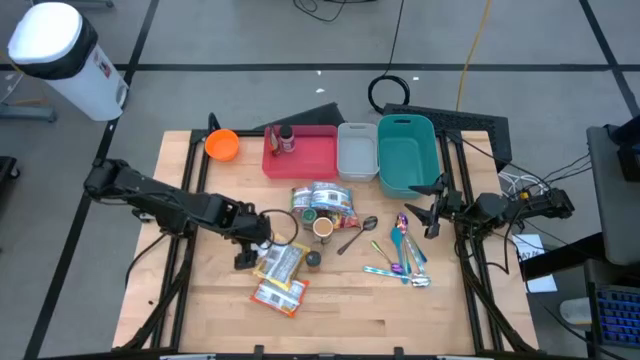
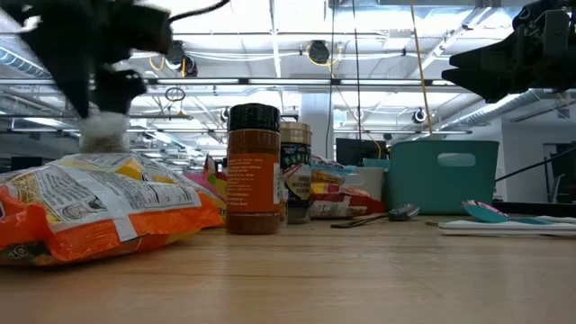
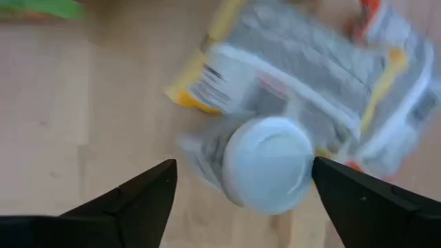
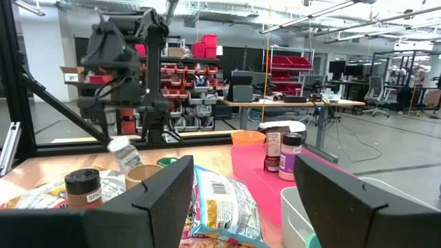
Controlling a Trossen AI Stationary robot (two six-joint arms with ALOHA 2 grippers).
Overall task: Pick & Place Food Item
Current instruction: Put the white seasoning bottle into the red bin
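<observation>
The snack bag (image 1: 281, 263) lies on the table (image 1: 340, 310), just to the left of the spice jar (image 1: 313, 259), with a second orange bag (image 1: 279, 295) touching it on the near side. From above, my left gripper (image 1: 253, 252) hangs over the bag's left end, left of the jar. My right gripper (image 1: 428, 213) waits well to the right of the jar, beside the teal bin (image 1: 407, 152). A grey tub (image 1: 357, 151), a red tray (image 1: 300, 152) and an orange bowl (image 1: 222, 145) stand beyond the jar, and spoons (image 1: 400, 255) lie to its right.

At table height, the bag (image 2: 99, 207) sits left of the jar (image 2: 253, 169), nearly touching it. My left gripper (image 2: 103, 103) shows above the bag with a pale round thing (image 2: 103, 132) under it. The bin (image 2: 441, 175) stands far right of the jar.

Through my left wrist, my fingers (image 3: 131, 200) stand spread wide, released, and a white round cap (image 3: 269, 164) sits between them without touching either, the bag (image 3: 324, 89) beneath it.

Through my right wrist, my fingers (image 4: 344, 189) are parted with nothing between them. The jar (image 4: 83, 187) stands on the near side of a bag (image 4: 224, 207), and my left arm (image 4: 131, 62) rises beyond it.
</observation>
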